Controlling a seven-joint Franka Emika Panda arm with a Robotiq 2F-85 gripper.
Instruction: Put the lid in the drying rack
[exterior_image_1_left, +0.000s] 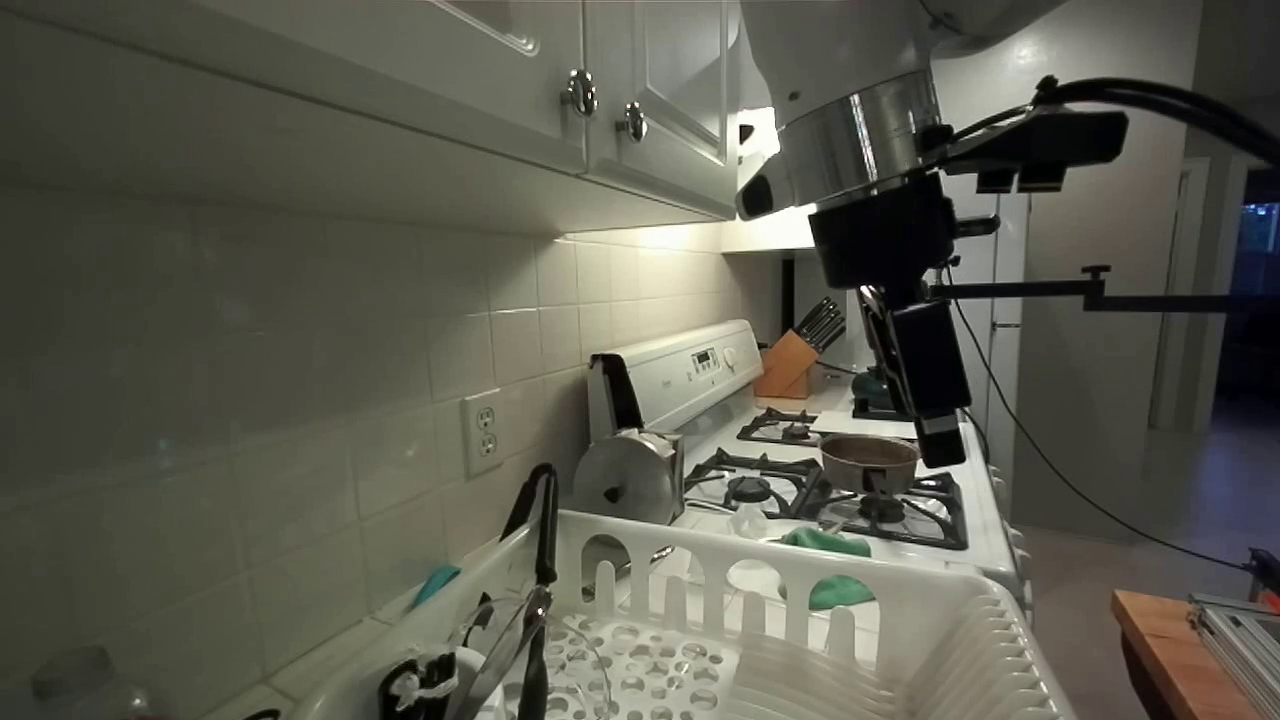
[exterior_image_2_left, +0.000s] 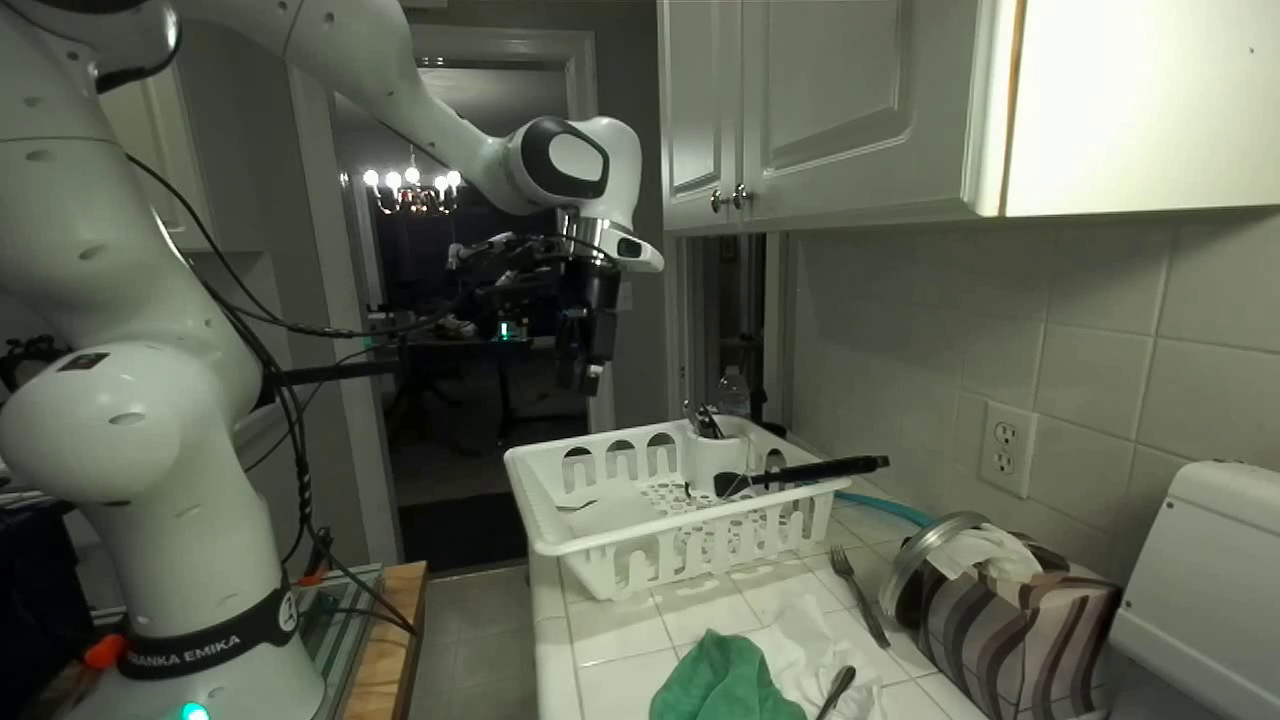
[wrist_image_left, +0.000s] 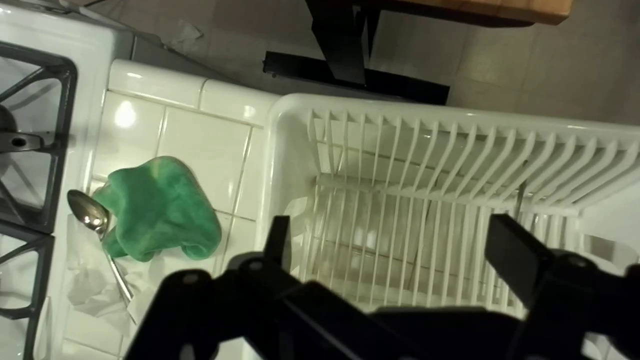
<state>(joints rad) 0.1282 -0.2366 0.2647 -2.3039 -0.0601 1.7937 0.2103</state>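
The silver lid (exterior_image_1_left: 628, 476) stands on edge on the counter against a striped tissue box, its small knob facing the rack. Its rim (exterior_image_2_left: 925, 545) shows in an exterior view beside the box; the lid is out of the wrist view. The white drying rack (exterior_image_2_left: 640, 532) sits on the tiled counter, also seen in an exterior view (exterior_image_1_left: 760, 556). The wrist view looks down into its prongs and rim (wrist_image_left: 272, 170). My gripper (wrist_image_left: 390, 235) is open and empty, pointing down above the rack, apart from it. It also shows in both exterior views (exterior_image_1_left: 938, 440) (exterior_image_2_left: 580, 378).
A black-handled item (exterior_image_2_left: 820, 470) and a white utensil cup (exterior_image_2_left: 710, 462) are in the rack. A green cloth (wrist_image_left: 160, 210), a spoon (wrist_image_left: 89, 212) and a fork (exterior_image_2_left: 858, 595) lie between rack and stove (exterior_image_1_left: 840, 505). Tissue box (exterior_image_2_left: 1020, 620) stands by the wall. Cabinets (exterior_image_1_left: 480, 110) overhang.
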